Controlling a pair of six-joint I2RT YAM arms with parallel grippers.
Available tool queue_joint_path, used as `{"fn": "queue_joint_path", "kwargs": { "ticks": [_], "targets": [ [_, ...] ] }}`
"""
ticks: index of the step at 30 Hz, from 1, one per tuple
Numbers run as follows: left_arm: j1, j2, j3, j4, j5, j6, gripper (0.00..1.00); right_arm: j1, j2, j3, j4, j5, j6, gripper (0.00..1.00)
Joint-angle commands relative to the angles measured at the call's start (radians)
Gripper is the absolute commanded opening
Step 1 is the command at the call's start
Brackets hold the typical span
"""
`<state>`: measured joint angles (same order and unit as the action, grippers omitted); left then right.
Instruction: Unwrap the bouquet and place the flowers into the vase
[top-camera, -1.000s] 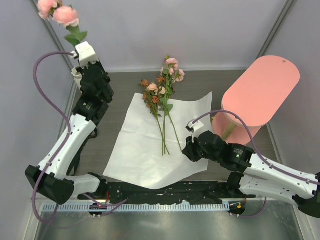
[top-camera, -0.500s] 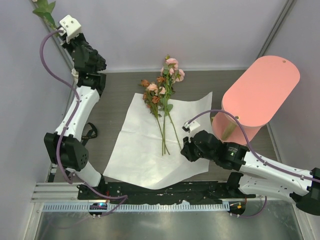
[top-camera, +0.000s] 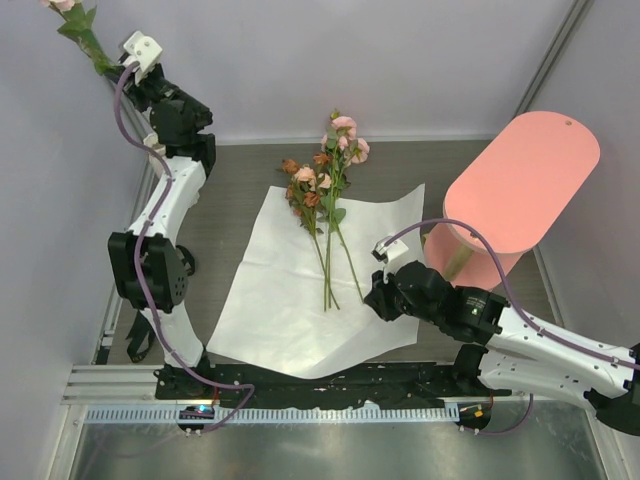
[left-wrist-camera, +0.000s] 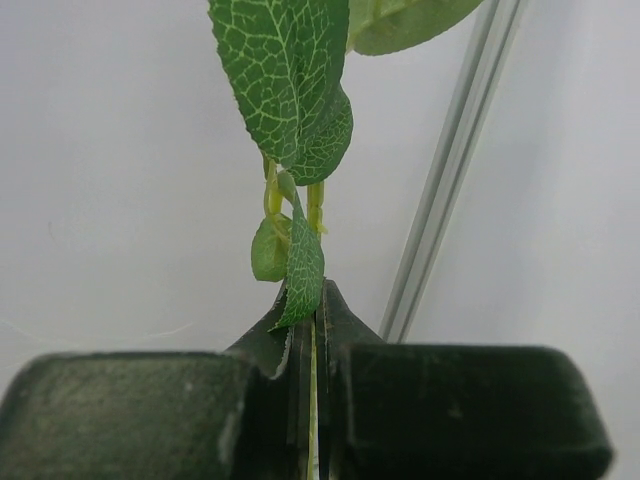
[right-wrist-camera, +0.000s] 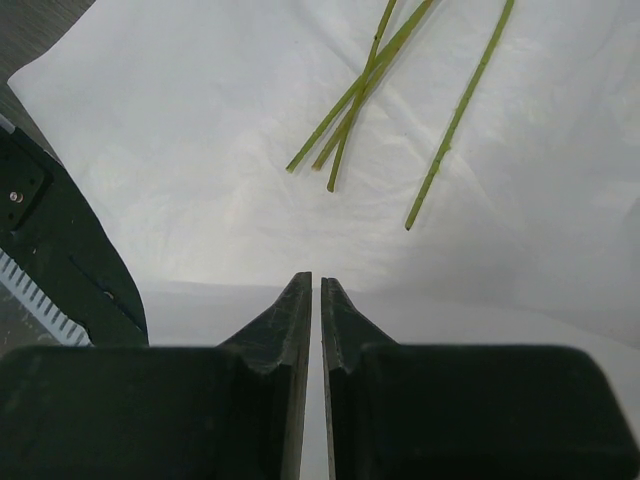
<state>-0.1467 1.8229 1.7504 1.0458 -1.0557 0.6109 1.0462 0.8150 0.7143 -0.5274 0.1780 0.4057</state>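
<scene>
A grey-brown table (top-camera: 230, 180) is seen from above, with a big pink oval stand (top-camera: 525, 185) set at its right side. A sheet of white paper (top-camera: 280, 300) is spread flat at the centre of the table. The left arm (top-camera: 170, 200) is raised high toward the far-left corner, while the right arm (top-camera: 520, 335) is stretched low across the near right, ending at the paper's right edge.

Most of the flowers (top-camera: 325, 190) are laid loose on the paper. Their pink and rust-brown heads are pointed toward the far wall and reach past the sheet's far edge, and their bare green stems are fanned out over the white. One rose stem (top-camera: 85, 30) is held up in the air at the top left, well apart from the rest, its green leaves shown large in the left wrist view.

That stem is pinched tightly between the fingers of the left gripper (left-wrist-camera: 312, 320). The fingers of the right gripper (right-wrist-camera: 316, 290) are drawn almost together well above the paper, with only a thin slit left between them. The sheet is not caught there.
</scene>
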Motion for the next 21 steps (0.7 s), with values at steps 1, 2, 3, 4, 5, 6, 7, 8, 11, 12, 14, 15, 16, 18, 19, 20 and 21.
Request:
{"fn": "queue_joint_path", "kwargs": {
  "ticks": [1, 2, 3, 4, 5, 6, 7, 8, 11, 12, 14, 15, 16, 18, 19, 20, 21],
  "targets": [
    [0.022, 0.05, 0.043, 0.181, -0.007, 0.073, 0.0, 0.005, -0.025, 0.01, 0.03, 0.032, -0.013, 0.15],
    [0.021, 0.055, 0.041, 0.213, -0.004, 0.084, 0.0, 0.005, -0.028, 0.008, 0.032, 0.035, -0.011, 0.15],
    [0.022, 0.059, 0.038, 0.23, 0.0, 0.104, 0.0, 0.005, -0.028, 0.008, 0.03, 0.037, -0.013, 0.15],
    [0.022, 0.062, 0.032, 0.249, 0.0, 0.108, 0.0, 0.005, -0.031, 0.008, 0.029, 0.04, -0.013, 0.15],
    [0.024, 0.071, 0.032, 0.272, -0.003, 0.112, 0.0, 0.005, -0.03, 0.007, 0.03, 0.038, -0.015, 0.15],
    [0.024, 0.076, 0.034, 0.269, -0.004, 0.11, 0.0, 0.003, -0.03, 0.005, 0.029, 0.041, -0.015, 0.15],
    [0.025, 0.079, 0.032, 0.269, 0.0, 0.104, 0.0, 0.005, -0.028, 0.007, 0.029, 0.041, -0.015, 0.15],
    [0.029, 0.087, 0.032, 0.27, 0.003, 0.104, 0.0, 0.005, -0.028, 0.01, 0.03, 0.04, -0.016, 0.15],
    [0.038, 0.104, 0.037, 0.283, 0.0, 0.104, 0.0, 0.005, -0.027, 0.01, 0.029, 0.043, -0.018, 0.15],
    [0.039, 0.113, 0.038, 0.284, -0.001, 0.105, 0.0, 0.005, -0.027, 0.01, 0.029, 0.043, -0.018, 0.15],
    [0.042, 0.122, 0.032, 0.301, -0.003, 0.112, 0.0, 0.005, -0.025, 0.01, 0.027, 0.047, -0.018, 0.15],
    [0.044, 0.13, 0.029, 0.31, -0.004, 0.118, 0.0, 0.005, -0.025, 0.01, 0.026, 0.046, -0.018, 0.15],
    [0.045, 0.136, 0.018, 0.321, -0.004, 0.122, 0.0, 0.005, -0.025, 0.01, 0.026, 0.048, -0.018, 0.15],
    [0.05, 0.153, 0.008, 0.374, -0.009, 0.144, 0.0, 0.005, -0.027, 0.01, 0.024, 0.052, -0.018, 0.15],
    [0.052, 0.156, -0.006, 0.388, -0.009, 0.15, 0.0, 0.005, -0.028, 0.01, 0.024, 0.055, -0.016, 0.15],
    [0.052, 0.157, -0.018, 0.411, -0.006, 0.153, 0.0, 0.005, -0.028, 0.01, 0.026, 0.055, -0.019, 0.15],
    [0.052, 0.159, -0.029, 0.422, -0.003, 0.153, 0.0, 0.005, -0.028, 0.01, 0.023, 0.055, -0.018, 0.15]
  ]
}}
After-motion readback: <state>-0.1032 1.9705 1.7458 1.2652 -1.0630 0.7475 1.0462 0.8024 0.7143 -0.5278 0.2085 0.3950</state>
